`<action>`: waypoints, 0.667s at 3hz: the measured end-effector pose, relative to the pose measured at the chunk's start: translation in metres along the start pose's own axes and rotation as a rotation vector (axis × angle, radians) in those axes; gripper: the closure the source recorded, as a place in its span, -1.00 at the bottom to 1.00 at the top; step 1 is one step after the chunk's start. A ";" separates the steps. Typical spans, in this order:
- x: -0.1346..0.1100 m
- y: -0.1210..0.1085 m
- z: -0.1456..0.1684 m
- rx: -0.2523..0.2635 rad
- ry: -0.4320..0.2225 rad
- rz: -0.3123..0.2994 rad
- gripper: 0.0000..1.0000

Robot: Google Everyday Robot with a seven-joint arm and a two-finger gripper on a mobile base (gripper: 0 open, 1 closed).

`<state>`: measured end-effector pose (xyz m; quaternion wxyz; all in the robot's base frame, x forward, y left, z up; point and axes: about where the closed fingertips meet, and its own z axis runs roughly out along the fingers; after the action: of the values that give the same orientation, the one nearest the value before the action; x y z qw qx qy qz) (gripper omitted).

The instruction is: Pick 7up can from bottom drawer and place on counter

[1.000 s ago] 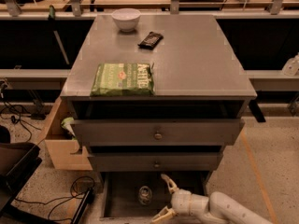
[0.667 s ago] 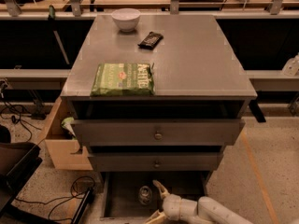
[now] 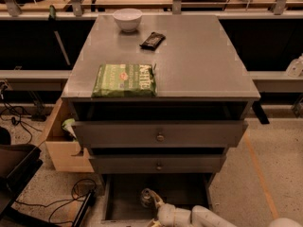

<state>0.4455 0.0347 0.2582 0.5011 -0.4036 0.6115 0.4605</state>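
White bowl [image 3: 127, 19] upper centre-left. Dark snack packet [image 3: 152, 40] lower right of it, apart. Green chip bag [image 3: 124, 80] lying flat, centre-left. Open tan box [image 3: 64, 148] mid-left. Black cables [image 3: 71, 193] on floor, lower left. Hand [image 3: 152, 211] at bottom centre.

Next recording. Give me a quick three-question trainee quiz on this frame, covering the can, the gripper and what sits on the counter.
1. True or false: the 7up can stands on the counter.
2. The gripper is: A) above the counter B) low at the open bottom drawer, beside the can C) out of view.
3. Which item lies nearest the counter's front edge?
Key: 1 false, the can is in the bottom drawer. 2 B. 3 The green chip bag.
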 end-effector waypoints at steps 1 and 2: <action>-0.024 0.003 -0.008 0.007 0.014 -0.056 -1.00; -0.059 -0.016 -0.023 0.009 0.073 -0.113 -1.00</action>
<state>0.4653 0.0107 0.3158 0.5054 -0.4518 0.6079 0.4135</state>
